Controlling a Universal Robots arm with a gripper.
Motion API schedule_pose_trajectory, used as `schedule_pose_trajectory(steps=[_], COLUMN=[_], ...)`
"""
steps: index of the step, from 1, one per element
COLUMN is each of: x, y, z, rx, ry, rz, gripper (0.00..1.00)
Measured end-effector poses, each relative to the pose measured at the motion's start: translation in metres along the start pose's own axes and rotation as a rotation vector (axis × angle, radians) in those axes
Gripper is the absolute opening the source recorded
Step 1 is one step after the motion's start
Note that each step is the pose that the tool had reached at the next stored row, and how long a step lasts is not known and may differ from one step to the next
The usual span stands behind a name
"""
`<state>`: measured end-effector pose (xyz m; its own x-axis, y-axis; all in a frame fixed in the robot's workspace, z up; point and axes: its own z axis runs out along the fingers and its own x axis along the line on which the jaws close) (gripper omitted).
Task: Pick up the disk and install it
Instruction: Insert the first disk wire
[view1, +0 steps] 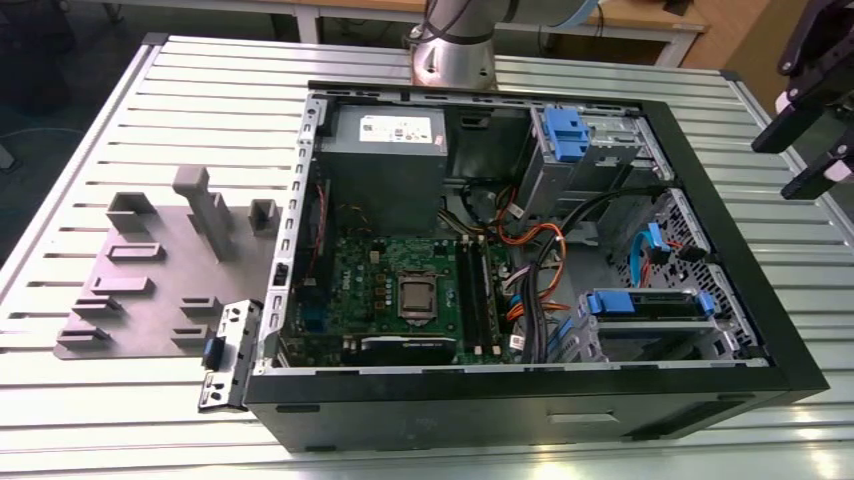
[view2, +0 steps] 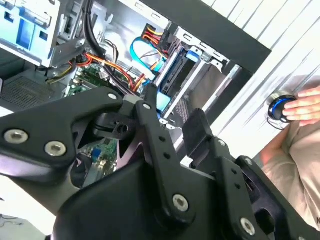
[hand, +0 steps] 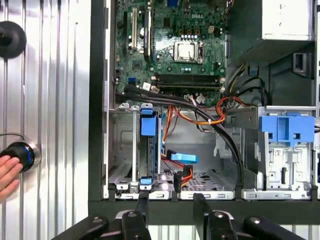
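The disk (view1: 647, 303) sits in the drive cage at the near corner of the open computer case (view1: 534, 405), on the exterior view's right. Its blue carrier rail faces the case interior. In the first wrist view it stands on edge in its slot (hand: 149, 156), beside orange and blue cables.

The jaws are open with nothing between them. Both black fingers (hand: 143, 210) hang outside the case wall, apart from the disk. The exterior view puts them off the case's right side, above the slatted table (view1: 120, 430).

That view also takes in the motherboard (view1: 400, 290), the power supply (view1: 387, 135) at the far end, and a grey fixture plate (view1: 134, 290) left of the case. In both wrist views a person's hand (hand: 6, 172) rests on a blue-lit button (hand: 21, 155) on the table.
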<state>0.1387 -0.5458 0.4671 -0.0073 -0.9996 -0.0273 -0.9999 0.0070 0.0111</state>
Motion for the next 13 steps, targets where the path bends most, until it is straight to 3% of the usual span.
schedule_pose_trajectory(steps=[13], x=[0.0000], y=[0.0001], z=[0.0012], rx=[-0.0002], ry=[0.0008], rz=[0.000], gripper=[0.48])
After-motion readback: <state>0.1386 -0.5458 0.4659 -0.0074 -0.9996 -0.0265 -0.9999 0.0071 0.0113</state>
